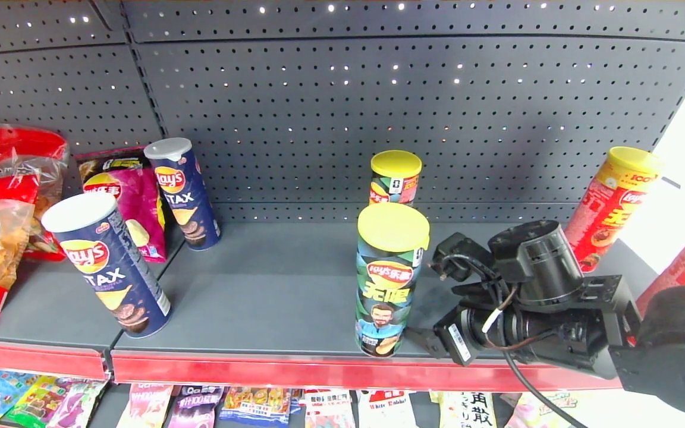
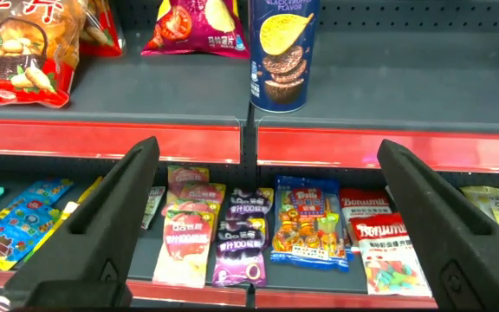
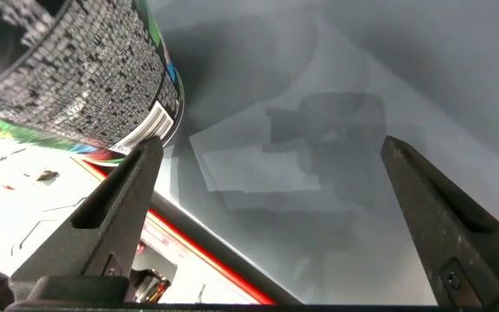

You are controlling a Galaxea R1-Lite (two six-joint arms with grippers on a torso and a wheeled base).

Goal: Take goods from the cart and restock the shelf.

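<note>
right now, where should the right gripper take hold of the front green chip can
Probably mid body of the green chip can, from the robot's right, where the open right gripper sits. It stands upright, round-sided, a second can behind it.

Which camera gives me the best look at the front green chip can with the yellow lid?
The head view: the front green can stands whole and upright near the front edge of the shelf. The right wrist view catches its lower part beside the open right pincer. The left wrist view faces the dark blue can.
</note>
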